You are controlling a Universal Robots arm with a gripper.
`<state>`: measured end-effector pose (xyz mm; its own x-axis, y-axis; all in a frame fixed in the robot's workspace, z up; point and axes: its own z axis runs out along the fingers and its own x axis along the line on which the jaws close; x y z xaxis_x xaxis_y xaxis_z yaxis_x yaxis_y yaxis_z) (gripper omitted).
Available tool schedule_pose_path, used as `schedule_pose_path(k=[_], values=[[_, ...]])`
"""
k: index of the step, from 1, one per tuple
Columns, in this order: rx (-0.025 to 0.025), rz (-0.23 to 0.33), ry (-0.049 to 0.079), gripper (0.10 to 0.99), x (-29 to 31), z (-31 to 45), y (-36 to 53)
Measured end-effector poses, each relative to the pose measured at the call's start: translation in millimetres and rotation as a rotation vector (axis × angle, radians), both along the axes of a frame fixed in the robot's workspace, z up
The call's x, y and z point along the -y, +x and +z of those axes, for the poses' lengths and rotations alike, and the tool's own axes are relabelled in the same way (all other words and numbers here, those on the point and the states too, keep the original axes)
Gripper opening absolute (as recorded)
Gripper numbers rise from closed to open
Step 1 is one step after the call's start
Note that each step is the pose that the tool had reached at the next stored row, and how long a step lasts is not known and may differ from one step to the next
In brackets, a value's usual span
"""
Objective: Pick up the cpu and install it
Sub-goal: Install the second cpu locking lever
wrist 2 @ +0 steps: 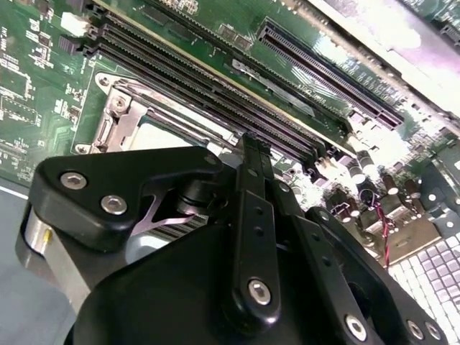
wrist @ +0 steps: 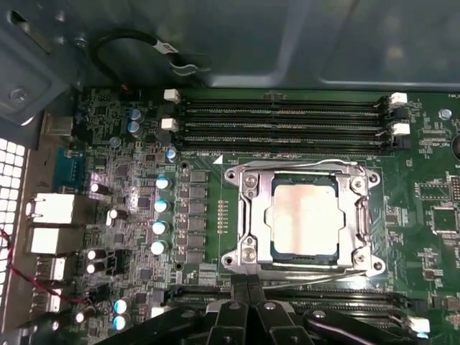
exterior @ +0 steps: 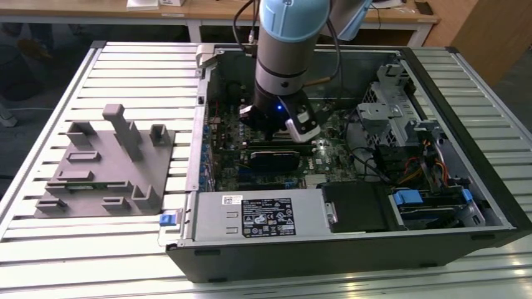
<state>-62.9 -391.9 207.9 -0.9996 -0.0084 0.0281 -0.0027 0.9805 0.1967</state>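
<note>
The cpu (wrist: 305,218) lies flat in the motherboard socket (wrist: 248,215), silvery top upward — seated, framed by the metal retention bracket. The claw (wrist: 248,287) hovers just beside the socket's edge over the memory slots (wrist: 287,122), fingers pressed together, holding nothing — consistent with a completed placement.

CPU (wrist: 305,221): 1 small flat square chip, pale silvery top with a warm sheen, face up. Lies level, seated in the metal-framed socket (wrist: 302,217) on the green motherboard (wrist: 424,208), right of centre in the first wrist view, its edges parallel to the frame's. In the second wrist view, a pale corner of it (wrist 2: 162,136) shows at centre left.
</note>
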Motion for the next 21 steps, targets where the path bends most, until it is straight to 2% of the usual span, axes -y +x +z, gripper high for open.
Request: schedule_pose_path(k=[4, 12, 21], values=[[0.0000, 0.000, 0.015, 0.106, 0.7, -4.4, -0.2], [0.0001, 0.000, 0.039, 0.106, 6.5, -9.2, -1.3], [0.0001, 0.000, 0.072, 0.106, 7.6, -13.1, -5.4]])
